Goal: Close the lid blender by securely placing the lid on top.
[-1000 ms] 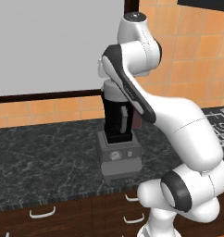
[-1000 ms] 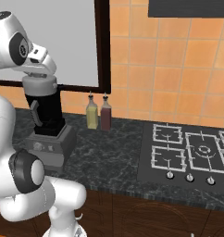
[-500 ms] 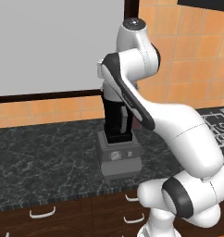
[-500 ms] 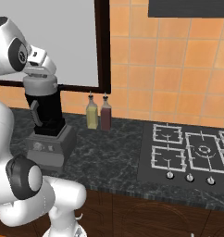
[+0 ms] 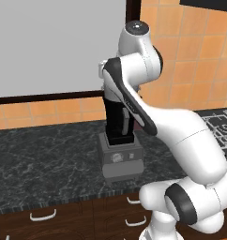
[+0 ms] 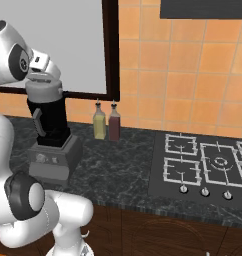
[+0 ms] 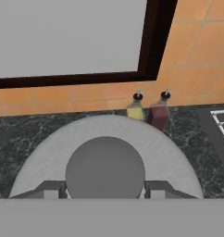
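Note:
The light-grey lid (image 6: 44, 90) rests on top of the tall dark jar of the blender (image 6: 50, 122), which stands on its boxy grey base (image 6: 49, 160) on the dark counter. My gripper (image 6: 42, 79) comes down on the lid from above. In the hand view the lid (image 7: 44, 157) spreads wide below me, and the fingertips (image 7: 52, 189) press against both sides of its round knob (image 7: 104, 169). My gripper (image 7: 105, 190) is shut on that knob. In the left base view my own arm hides the lid, and the jar (image 5: 116, 119) and base (image 5: 121, 158) show below it.
A yellow bottle (image 6: 99, 124) and a dark red bottle (image 6: 114, 125) stand against the tiled wall right of the blender. A gas hob (image 6: 208, 162) lies further right. A dark-framed window (image 6: 111, 50) is behind the blender. Drawers (image 5: 42, 215) run under the counter.
My arm's upper joint has sunk slightly and the hand has settled a little lower onto the jar. The lid and blender stay in place.

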